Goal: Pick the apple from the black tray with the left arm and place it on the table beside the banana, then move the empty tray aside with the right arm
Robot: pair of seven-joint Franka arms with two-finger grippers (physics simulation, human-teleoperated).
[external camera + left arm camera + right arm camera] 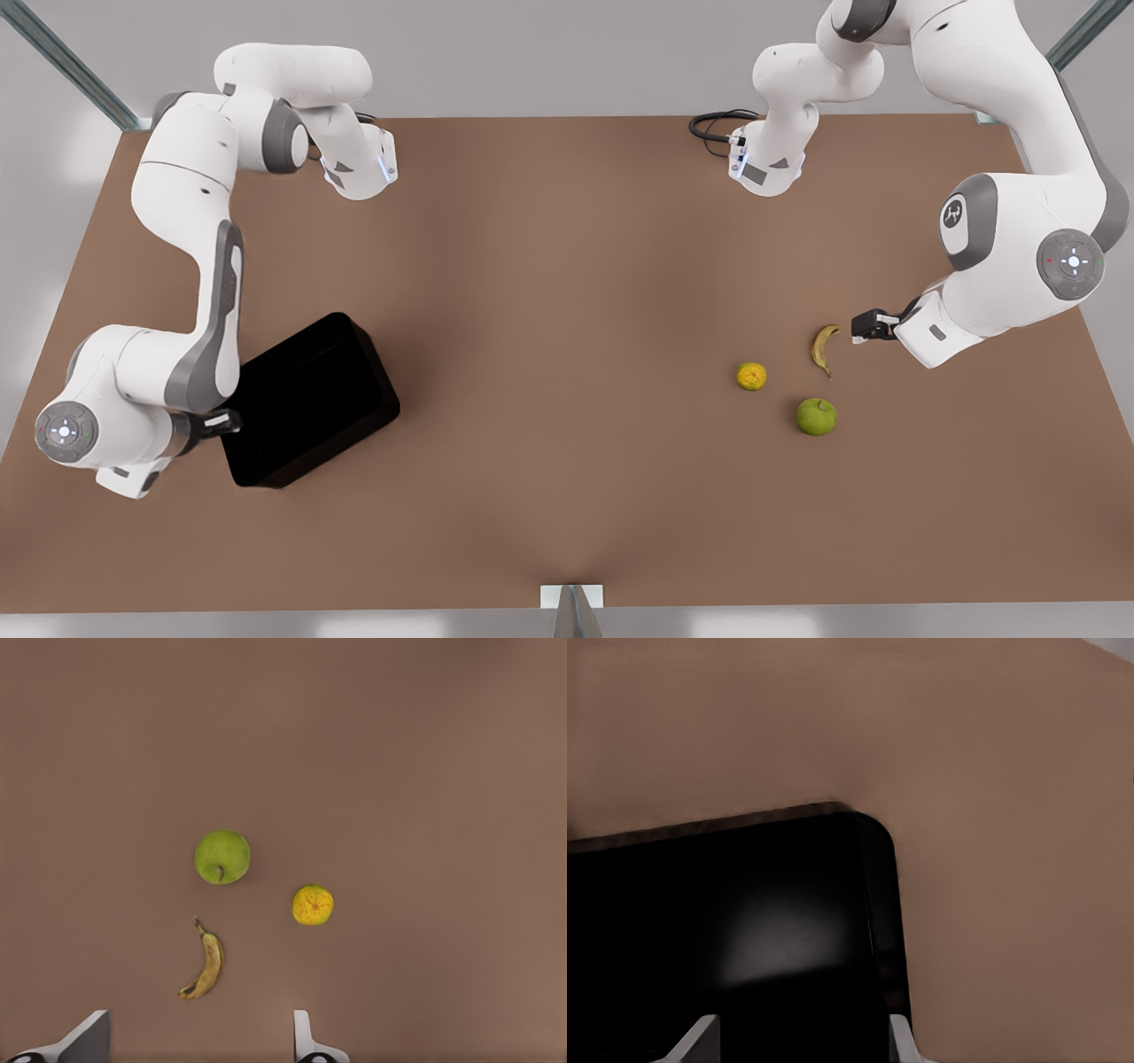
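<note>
**A:** Where did the apple [816, 416] lie?

**B:** On the table [549, 354], just beside the banana [825, 348], with an orange [751, 376] near them. The black tray [310, 403] held nothing I could see, so the tray looked like the step left.

**A:** Which arm was nearer it?

**B:** The right gripper [223, 423], at the front view's left. It sat at the tray's edge, the tray stretching away from it toward the table's middle. In the right wrist view its fingers [698, 1034] stood spread, with the tray's rim and a rounded corner between and beyond them.

**A:** And the left gripper [870, 326]?

**B:** It hung near the banana's tip end, well apart from the tray, fingers [303, 1035] spread and holding nothing.

**A:** Anything unclear?

**B:** The right forearm covered one tray corner, and the black interior gave little away. I couldn't tell whether the fingers touched the rim.
</note>
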